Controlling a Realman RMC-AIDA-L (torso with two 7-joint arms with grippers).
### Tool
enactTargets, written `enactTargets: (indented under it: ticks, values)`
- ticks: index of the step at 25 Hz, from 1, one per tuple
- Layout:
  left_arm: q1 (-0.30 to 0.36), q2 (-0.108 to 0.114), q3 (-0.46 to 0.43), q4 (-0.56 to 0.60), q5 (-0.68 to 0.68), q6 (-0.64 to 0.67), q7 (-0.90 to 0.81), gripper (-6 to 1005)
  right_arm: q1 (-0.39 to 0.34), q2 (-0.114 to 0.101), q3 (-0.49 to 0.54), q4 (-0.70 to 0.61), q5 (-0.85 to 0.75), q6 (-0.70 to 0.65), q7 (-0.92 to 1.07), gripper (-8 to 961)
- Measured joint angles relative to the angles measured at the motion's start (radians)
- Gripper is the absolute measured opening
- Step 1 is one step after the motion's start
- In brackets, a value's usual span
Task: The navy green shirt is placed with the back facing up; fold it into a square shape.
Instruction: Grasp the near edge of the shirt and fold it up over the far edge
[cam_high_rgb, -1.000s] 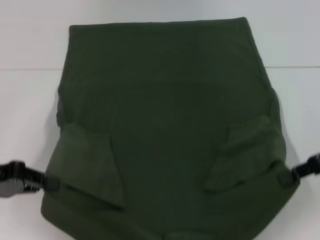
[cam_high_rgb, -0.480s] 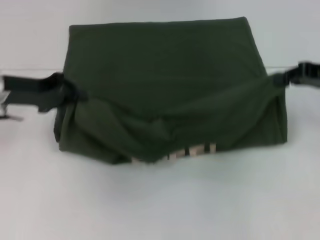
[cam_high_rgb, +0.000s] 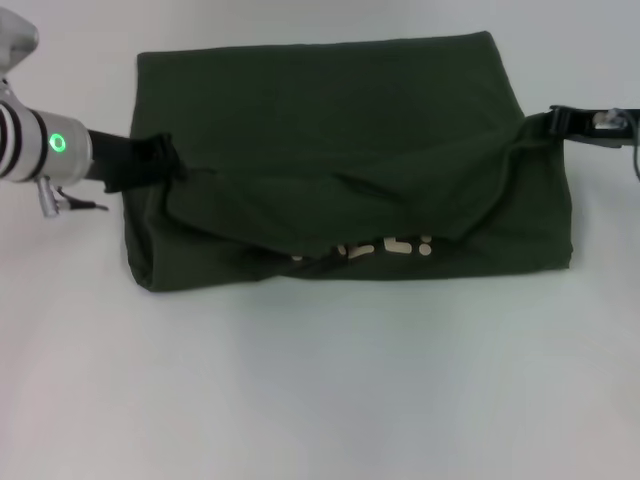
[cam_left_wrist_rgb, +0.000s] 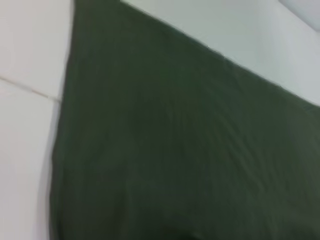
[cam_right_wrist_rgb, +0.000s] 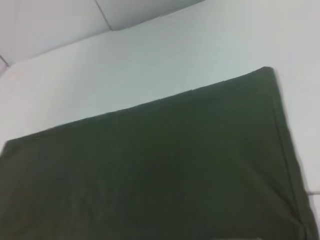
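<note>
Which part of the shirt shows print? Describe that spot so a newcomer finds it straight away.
On the white table lies the navy green shirt, held at its sides by the left tool and the right tool. Along its near side, a layer carried over the rest sags in the middle. Just under that sag peek the cream letters, the only pale marks on the dark cloth.
</note>
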Motion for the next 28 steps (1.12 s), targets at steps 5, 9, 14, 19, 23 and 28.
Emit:
enactTargets:
  ticks: [5, 9, 14, 19, 23, 28]
  values:
    - [0.033, -0.022, -0.007, 0.129, -0.008, 0.006, -0.032, 15, 0.002, 0.007, -0.005, -0.029, 0.016, 0.033, 0.004, 107]
    - [0.017, -0.016, -0.015, 0.147, -0.011, -0.012, -0.042, 16, 0.019, 0.002, -0.010, -0.047, 0.025, 0.073, 0.000, 111]
    - [-0.022, -0.014, 0.000, 0.082, -0.003, -0.097, -0.037, 16, 0.060, -0.002, -0.061, -0.018, 0.016, 0.158, -0.017, 117]
    - [-0.037, -0.020, 0.041, 0.046, -0.001, -0.174, -0.035, 16, 0.084, 0.004, -0.131, 0.027, 0.015, 0.259, -0.014, 122]
    - [-0.037, -0.024, 0.042, 0.052, -0.001, -0.194, -0.039, 16, 0.095, 0.006, -0.134, 0.050, 0.015, 0.301, -0.017, 126]
    - [-0.024, -0.036, 0.034, 0.092, -0.007, -0.200, -0.052, 15, 0.105, 0.002, -0.144, 0.049, 0.015, 0.304, -0.017, 132]
